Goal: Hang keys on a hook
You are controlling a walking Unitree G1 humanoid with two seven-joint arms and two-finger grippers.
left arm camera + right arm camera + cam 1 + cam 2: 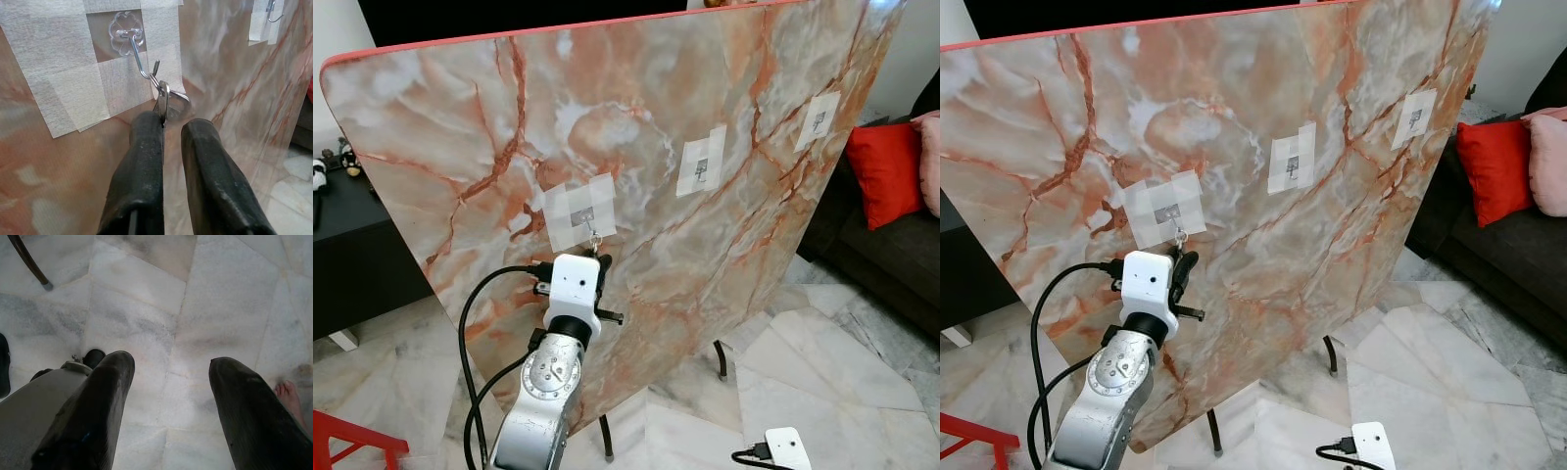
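Observation:
An upright marble-patterned board (636,117) carries three small taped-on metal hooks. On the leftmost hook (137,55) hangs a silver key ring (165,99) with the keys. My left gripper (173,125) is raised right below it. Its fingers stand slightly open, and one fingertip (149,128) touches the ring's lower edge. From the head, the same gripper (600,271) sits just under the hook (591,217). My right gripper (171,366) hangs low over the floor, open and holding nothing.
Two more hooks (702,166) (819,119) sit further right on the board, which rests on thin dark legs (720,357). A dark sofa with a red cushion (886,171) stands right, a black cabinet (357,250) left. A person's bare foot (289,396) is on the marble floor.

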